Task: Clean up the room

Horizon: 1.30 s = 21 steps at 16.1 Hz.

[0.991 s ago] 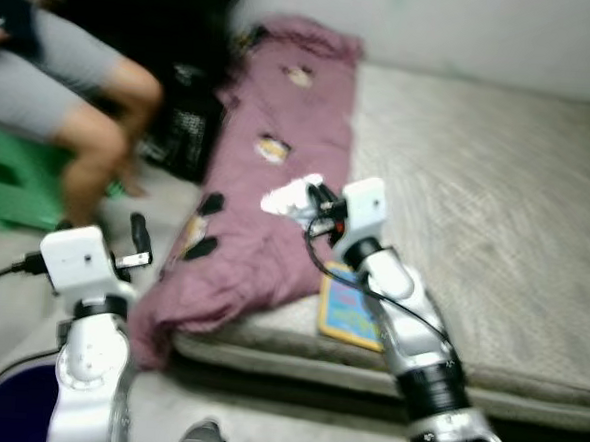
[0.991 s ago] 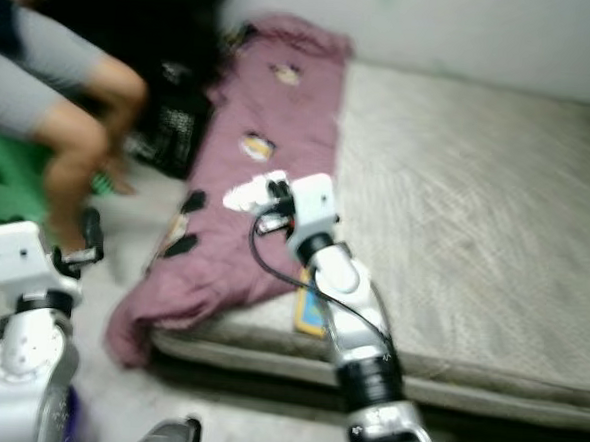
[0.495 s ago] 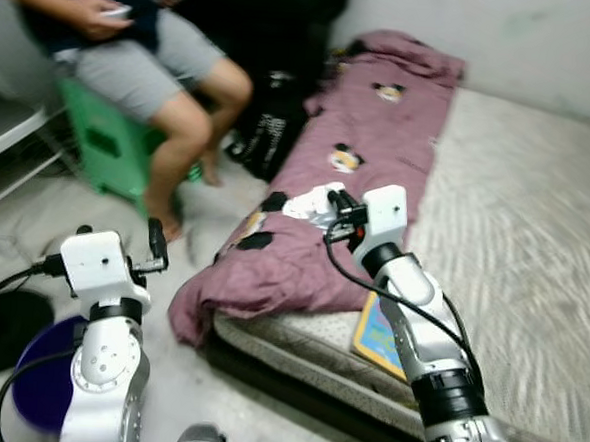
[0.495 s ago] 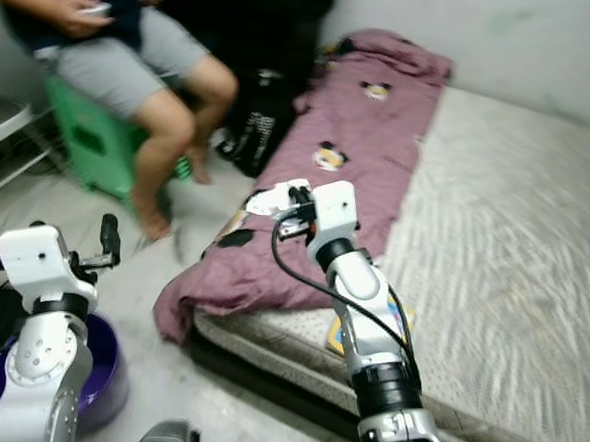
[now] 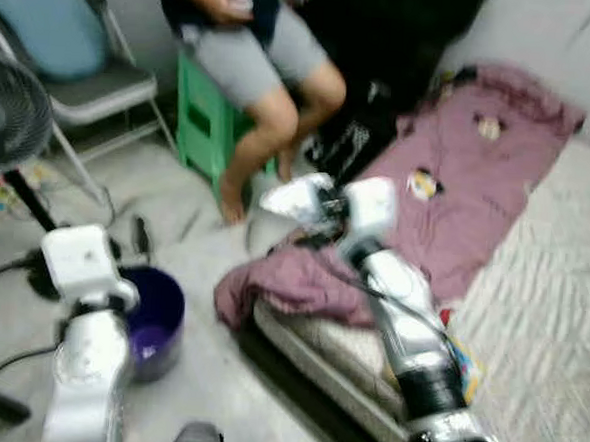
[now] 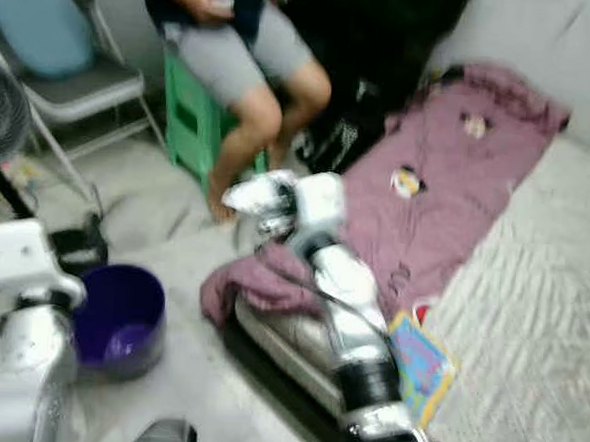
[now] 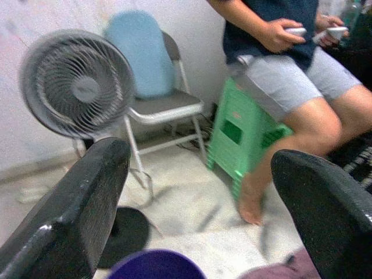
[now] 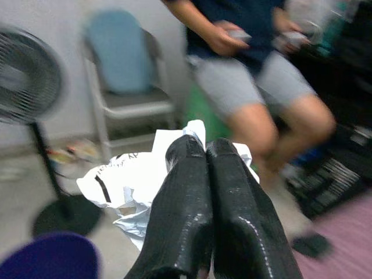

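My right gripper [image 8: 203,145] is shut on a crumpled white paper wrapper [image 8: 125,180]. It holds the wrapper [image 5: 296,199] up over the floor beside the mattress corner. A purple bucket [image 5: 154,313] stands on the floor below and to the left of it, beside my left arm. My left gripper [image 7: 197,192] is open, nothing between its fingers [image 7: 75,203], and it is held level, well above the bucket and short of it. The eye views are blurred.
A person sits on a green stool [image 5: 206,120] straight ahead. A folding chair with a blue cushion [image 7: 145,58] and a standing fan [image 7: 75,87] are at the left. The mattress [image 5: 539,326] carries a mauve blanket [image 5: 457,191] and a colourful book [image 6: 416,364].
The camera has swung left, bringing the bucket, fan and chair into view. My right gripper still holds the wrapper; the left stays open.
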{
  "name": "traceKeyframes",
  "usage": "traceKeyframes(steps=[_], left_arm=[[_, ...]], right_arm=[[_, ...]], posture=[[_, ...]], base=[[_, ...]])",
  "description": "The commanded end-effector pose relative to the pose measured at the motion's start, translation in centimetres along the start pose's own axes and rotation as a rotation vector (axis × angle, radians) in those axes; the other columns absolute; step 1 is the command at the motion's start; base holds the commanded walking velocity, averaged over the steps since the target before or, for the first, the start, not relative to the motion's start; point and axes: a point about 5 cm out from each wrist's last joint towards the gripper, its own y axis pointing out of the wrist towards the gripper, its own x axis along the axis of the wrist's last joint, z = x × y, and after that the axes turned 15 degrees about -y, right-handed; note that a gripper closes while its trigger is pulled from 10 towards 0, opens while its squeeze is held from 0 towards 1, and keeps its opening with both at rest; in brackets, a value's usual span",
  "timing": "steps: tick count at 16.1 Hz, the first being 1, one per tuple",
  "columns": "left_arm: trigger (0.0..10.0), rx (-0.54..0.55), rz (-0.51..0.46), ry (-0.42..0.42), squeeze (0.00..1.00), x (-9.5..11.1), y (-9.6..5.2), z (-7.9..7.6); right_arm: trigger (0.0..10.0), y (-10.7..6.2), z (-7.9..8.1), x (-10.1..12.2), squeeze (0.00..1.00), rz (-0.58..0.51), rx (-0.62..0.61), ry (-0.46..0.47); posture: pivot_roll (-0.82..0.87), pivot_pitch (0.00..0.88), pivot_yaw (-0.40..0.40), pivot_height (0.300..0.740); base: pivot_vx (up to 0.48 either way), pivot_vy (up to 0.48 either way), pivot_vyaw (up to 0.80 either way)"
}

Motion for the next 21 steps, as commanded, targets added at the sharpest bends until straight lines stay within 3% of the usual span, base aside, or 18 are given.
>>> traceKeyframes(steps=[1,5,11,14,19,21], left_arm=[[10.0,-0.023,0.012,-0.011,0.0,-0.2,-0.1,-0.7],[10.0,0.0,0.002,-0.031,0.0,-0.1,-0.1,-0.5],[10.0,0.037,-0.021,-0.03,0.0,0.0,-0.8,-0.4],[10.0,-0.002,-0.012,-0.015,0.0,-0.1,-0.4,-0.7],[10.0,-0.185,0.05,-0.017,0.0,-0.9,1.5,-3.8],[10.0,-0.229,0.049,-0.014,0.0,-0.7,2.1,-4.4]], right_arm=[[10.0,-0.3,-1.1,0.0,0.0,0.002,-0.024,-0.017],[10.0,-0.2,-1.0,0.0,0.0,-0.003,-0.011,-0.01],[10.0,0.9,-0.3,0.2,0.0,-0.011,0.033,0.006],[10.0,0.7,-0.2,0.1,0.0,-0.011,0.005,0.018],[10.0,-1.3,-1.7,-0.8,0.0,0.009,-0.148,0.027],[10.0,-1.5,-2.1,-0.9,0.0,0.012,-0.181,0.025]], posture=[[0.02,0.0,-0.066,0.74],[0.05,0.0,-0.087,0.74],[0.09,0.0,-0.133,0.74],[0.06,0.0,-0.08,0.74],[-0.07,0.0,0.052,0.74],[-0.09,0.0,0.067,0.74]], base=[[0.0,0.0,0.8],[0.0,0.0,0.74],[0.0,0.0,0.0],[0.0,0.0,0.0],[0.0,0.0,0.0],[0.0,0.0,0.0]])
